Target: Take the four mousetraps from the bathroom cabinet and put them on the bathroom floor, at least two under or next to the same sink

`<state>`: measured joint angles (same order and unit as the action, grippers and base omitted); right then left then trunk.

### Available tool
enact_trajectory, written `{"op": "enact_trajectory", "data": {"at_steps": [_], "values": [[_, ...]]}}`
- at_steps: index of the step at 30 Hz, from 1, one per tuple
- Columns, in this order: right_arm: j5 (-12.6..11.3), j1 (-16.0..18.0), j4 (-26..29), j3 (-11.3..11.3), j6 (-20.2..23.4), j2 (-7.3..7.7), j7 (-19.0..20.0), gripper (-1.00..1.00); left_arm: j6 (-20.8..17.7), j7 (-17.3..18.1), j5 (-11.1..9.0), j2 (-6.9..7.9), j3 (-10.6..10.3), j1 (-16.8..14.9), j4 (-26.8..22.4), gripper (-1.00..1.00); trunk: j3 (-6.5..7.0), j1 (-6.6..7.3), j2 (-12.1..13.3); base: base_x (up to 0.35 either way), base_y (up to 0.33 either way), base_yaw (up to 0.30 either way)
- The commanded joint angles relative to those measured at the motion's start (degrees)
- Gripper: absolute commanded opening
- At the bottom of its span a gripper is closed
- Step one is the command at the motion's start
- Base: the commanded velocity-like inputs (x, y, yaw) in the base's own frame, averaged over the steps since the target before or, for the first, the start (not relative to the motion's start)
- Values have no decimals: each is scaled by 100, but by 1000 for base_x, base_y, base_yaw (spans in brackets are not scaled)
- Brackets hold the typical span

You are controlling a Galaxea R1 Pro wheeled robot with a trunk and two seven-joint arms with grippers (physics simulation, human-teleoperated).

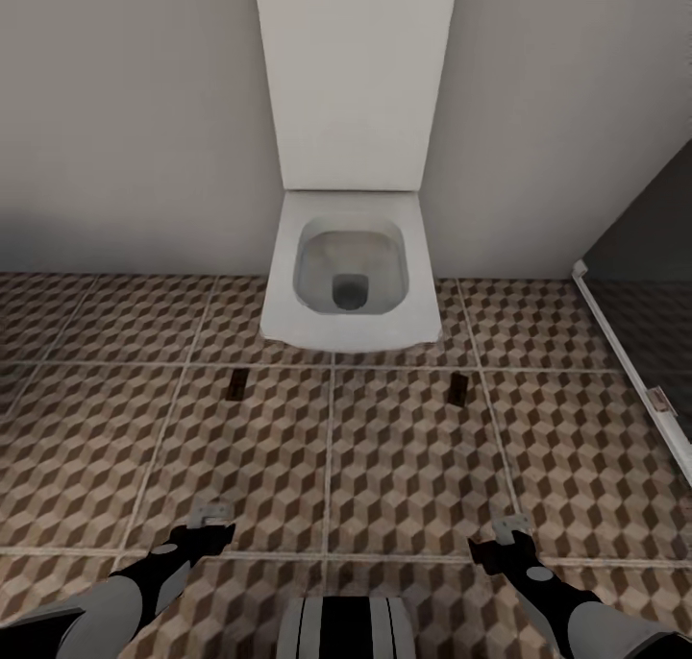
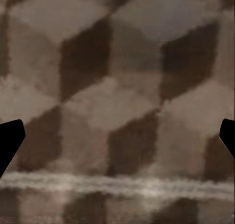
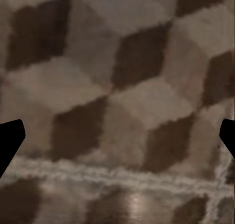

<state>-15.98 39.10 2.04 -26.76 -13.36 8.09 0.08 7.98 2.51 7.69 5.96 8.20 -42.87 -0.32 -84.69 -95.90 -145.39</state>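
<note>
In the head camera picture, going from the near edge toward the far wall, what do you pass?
Left pincer and right pincer, level → patterned floor → two small dark marks → toilet → wall.

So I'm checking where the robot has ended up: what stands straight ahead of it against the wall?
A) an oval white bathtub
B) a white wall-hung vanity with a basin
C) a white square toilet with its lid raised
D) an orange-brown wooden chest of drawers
C: the head view shows a white square toilet, lid up against the grey wall, above the brown cube-patterned tile floor.
</note>
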Motion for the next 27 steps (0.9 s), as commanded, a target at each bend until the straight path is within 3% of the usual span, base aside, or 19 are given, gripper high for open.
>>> {"op": "enact_trajectory", "data": {"at_steps": [1,27], "values": [[-55,2,-2,-49,-16,2,1,100,19,14,58,2,50,-3,6,100,-3,5,-1,-344,0,0],[-46,2,-2,-49,-17,9,4,100,27,22,74,-23,50,-4,5,100,-3,5,-1,-344,0,0]]}}
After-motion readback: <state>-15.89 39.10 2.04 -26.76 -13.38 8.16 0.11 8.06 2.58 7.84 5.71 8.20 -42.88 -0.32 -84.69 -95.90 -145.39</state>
